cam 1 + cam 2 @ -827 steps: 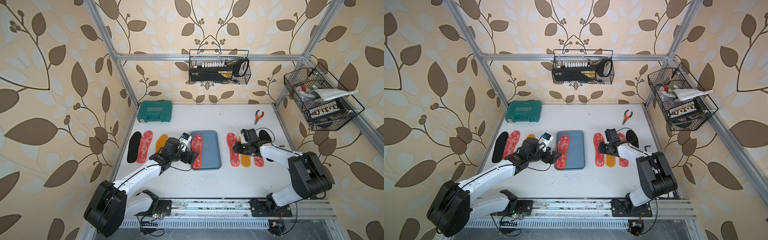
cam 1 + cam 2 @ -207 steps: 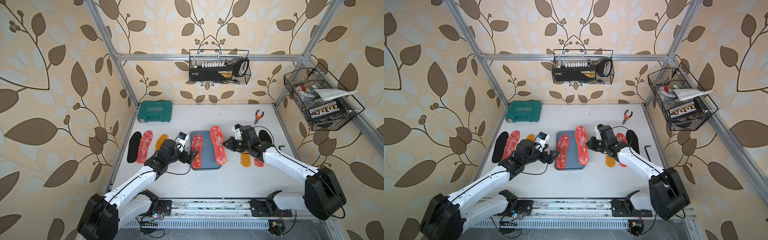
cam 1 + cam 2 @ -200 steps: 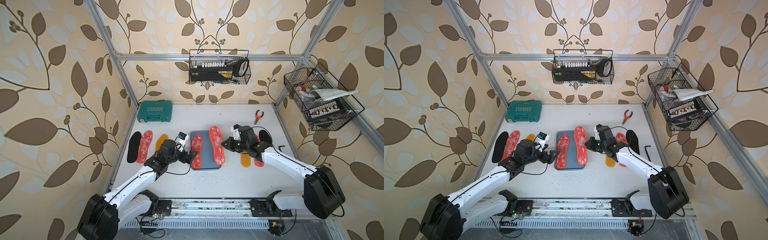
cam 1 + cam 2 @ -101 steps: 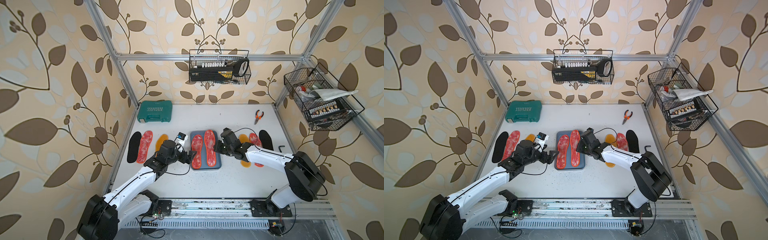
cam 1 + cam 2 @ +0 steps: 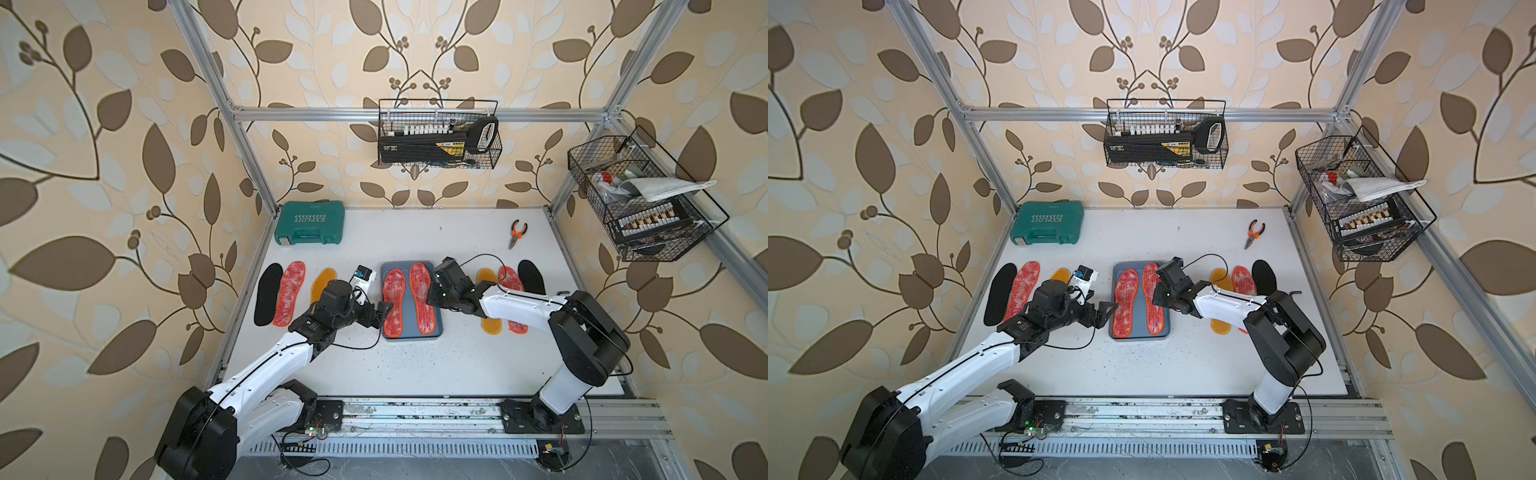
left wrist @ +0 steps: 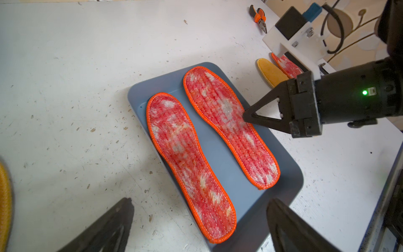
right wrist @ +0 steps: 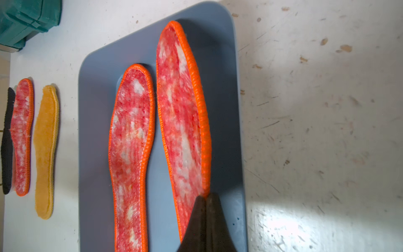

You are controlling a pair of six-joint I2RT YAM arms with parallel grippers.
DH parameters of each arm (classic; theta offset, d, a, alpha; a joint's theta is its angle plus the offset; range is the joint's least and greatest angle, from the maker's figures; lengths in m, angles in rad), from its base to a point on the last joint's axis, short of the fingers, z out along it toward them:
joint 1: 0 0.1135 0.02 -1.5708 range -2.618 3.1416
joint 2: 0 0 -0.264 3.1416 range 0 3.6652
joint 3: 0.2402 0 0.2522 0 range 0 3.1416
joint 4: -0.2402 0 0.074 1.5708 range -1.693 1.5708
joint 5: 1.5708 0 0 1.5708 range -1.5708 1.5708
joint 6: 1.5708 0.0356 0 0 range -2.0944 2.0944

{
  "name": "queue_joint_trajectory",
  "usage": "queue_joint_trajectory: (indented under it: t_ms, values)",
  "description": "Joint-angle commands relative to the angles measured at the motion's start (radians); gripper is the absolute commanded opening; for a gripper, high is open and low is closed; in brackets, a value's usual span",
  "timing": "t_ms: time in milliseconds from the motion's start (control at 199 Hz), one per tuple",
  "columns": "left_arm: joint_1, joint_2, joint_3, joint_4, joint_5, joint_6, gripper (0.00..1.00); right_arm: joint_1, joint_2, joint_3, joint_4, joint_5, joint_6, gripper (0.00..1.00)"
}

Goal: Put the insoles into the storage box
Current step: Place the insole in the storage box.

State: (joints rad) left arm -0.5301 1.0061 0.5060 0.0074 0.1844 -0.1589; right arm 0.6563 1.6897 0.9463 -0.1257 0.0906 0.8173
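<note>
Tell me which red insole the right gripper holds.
The red insole in the box nearer the right arm; only its edge sits in the right gripper.

White arms (image 5: 519, 307), black joints (image 5: 582, 332), black cables (image 5: 486, 255)

Walls all round carry cream wallpaper (image 5: 124, 124) with a brown leaf pattern, behind an aluminium frame (image 5: 415, 113). White table (image 5: 415, 374) is scuffed and speckled. Black wire basket (image 5: 440, 133) hangs at twelve o'clock, second basket (image 5: 648, 208) at two o'clock. Lighting even, shadows soft.
</note>
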Motion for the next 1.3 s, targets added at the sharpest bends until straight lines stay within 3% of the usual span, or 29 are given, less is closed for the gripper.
queue_joint_trajectory:
  t_ms: [0, 481, 1093, 1299]
  values:
    - [-0.003, 0.000, 0.014, 0.000, -0.013, -0.003, 0.99, 0.004, 0.001, 0.004, -0.022, 0.045, -0.012, 0.00]
    - [-0.004, -0.003, 0.014, -0.002, -0.012, -0.005, 0.99, -0.008, -0.070, -0.067, -0.048, 0.126, 0.005, 0.00]
    - [-0.003, -0.003, 0.015, -0.007, -0.025, -0.005, 0.99, -0.020, -0.025, -0.043, -0.023, 0.015, -0.021, 0.01]
    - [-0.003, -0.005, 0.014, -0.007, -0.022, -0.005, 0.99, -0.021, -0.060, -0.042, -0.040, 0.021, -0.027, 0.16]
